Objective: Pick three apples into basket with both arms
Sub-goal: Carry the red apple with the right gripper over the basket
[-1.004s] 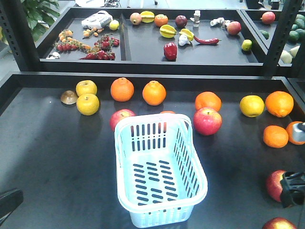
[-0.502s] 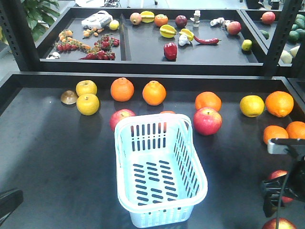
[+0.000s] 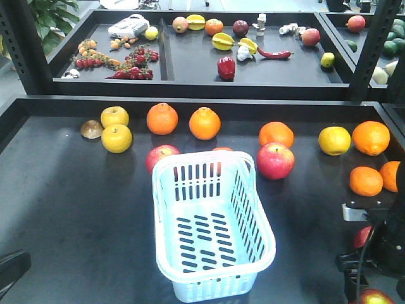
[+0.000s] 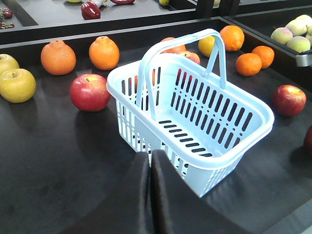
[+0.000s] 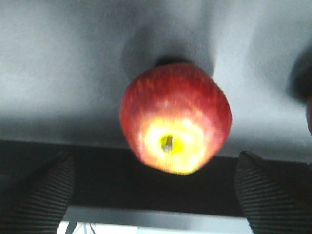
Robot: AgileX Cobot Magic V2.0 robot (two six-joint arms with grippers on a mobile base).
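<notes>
The pale blue basket [image 3: 262, 248] stands empty mid-table, also seen in the left wrist view as the basket [image 4: 253, 105]. One red apple [image 3: 161, 155] lies behind its left corner and another apple [image 3: 275, 160] behind its right corner. At the lower right a third apple [image 3: 361, 236] is half hidden by my right arm [image 3: 376, 253], and a fourth apple [image 3: 373, 296] sits at the frame's bottom. My right gripper [image 5: 158, 195] is open, its ribbed fingers wide apart, with a red apple [image 5: 175, 117] just ahead of them and untouched. My left gripper [image 4: 150, 163] is shut and empty well to the left of the basket, above the table.
Oranges [image 3: 204, 123] and yellow apples [image 3: 116, 138] line the table's back; more oranges [image 3: 366, 181] sit at the right. A raised rear shelf [image 3: 190, 88] holds assorted produce. Black frame posts [image 3: 373, 38] stand at both sides. My left arm [image 3: 12, 266] rests at the lower left.
My right arm has swung in from the right edge and moved down toward the front, now covering part of the lower right apple. The left arm and basket have not moved.
</notes>
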